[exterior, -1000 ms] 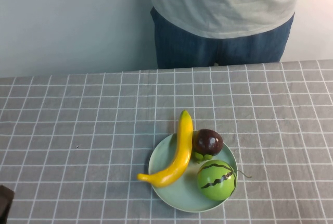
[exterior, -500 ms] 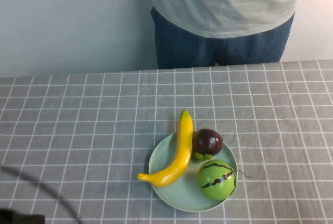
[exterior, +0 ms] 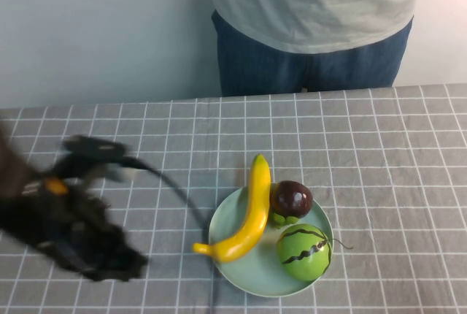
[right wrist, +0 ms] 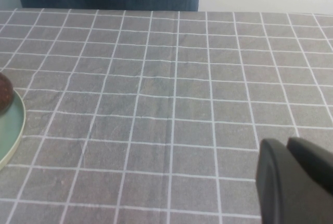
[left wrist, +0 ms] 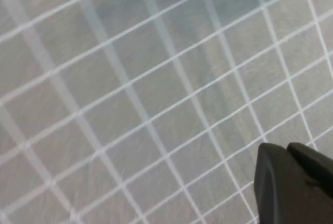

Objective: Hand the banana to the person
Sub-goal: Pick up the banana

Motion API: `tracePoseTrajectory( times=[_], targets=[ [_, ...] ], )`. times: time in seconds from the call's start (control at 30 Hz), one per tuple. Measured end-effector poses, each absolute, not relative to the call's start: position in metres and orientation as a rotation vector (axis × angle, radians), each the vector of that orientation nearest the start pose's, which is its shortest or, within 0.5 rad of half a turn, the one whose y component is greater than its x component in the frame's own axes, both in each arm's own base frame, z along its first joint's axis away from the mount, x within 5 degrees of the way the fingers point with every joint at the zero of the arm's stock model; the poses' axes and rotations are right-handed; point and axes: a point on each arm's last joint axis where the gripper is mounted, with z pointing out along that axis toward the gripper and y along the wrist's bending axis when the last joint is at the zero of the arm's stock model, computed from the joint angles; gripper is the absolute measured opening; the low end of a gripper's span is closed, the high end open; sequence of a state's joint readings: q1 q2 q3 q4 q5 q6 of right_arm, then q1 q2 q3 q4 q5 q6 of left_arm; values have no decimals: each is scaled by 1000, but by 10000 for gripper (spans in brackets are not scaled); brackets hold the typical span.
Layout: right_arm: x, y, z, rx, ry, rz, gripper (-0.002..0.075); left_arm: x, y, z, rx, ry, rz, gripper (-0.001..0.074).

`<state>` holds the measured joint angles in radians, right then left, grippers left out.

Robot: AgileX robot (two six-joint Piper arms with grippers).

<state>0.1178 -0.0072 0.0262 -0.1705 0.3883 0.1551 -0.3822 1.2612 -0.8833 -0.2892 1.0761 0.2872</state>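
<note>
Yellow banana [exterior: 251,212] lies on the pale green plate [exterior: 237,270], its lower tip overhanging the rim on the side facing the left gripper [exterior: 109,259], which leaves that end free to grasp. The left gripper sits above the checked cloth [exterior: 379,153], near the plate; motion blur hides its fingers, so its opening cannot be told. The melon [exterior: 303,253] and the maroon fruit [exterior: 291,198] crowd the banana's far side. The person [exterior: 314,22] stands beyond the table. The right gripper [right wrist: 296,182] shows only one dark part over bare cloth, apparently parked; opening not visible.
</note>
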Motion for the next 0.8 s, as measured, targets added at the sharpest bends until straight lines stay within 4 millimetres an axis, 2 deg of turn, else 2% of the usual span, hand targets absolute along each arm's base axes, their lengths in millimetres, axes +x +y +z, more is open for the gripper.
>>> tracePoseTrajectory(
  times=[0.23,0.4,0.47,0.5,0.63,0.7,0.8],
  targets=[
    [53,0,170,-70,1884,18,-6,215,-177,247,1189,2765,-328,-5],
    [53,0,170,-70,1884,18,-7,234,-218,226,1374,2713,-252,14],
    [53,0,170,-70,1884,18,-6,242,-228,213,1435,2709,-240,71],
    [53,0,170,-70,1884,18,-7,247,-232,207,1455,2709,-233,123],
    [53,0,170,-70,1884,18,-6,263,-242,186,1518,2675,-183,388],
    [53,0,170,-70,1884,18,-6,268,-244,176,1564,2631,-157,455],
    [53,0,170,-70,1884,18,-6,276,-247,162,1605,2573,-115,494]
  ],
)
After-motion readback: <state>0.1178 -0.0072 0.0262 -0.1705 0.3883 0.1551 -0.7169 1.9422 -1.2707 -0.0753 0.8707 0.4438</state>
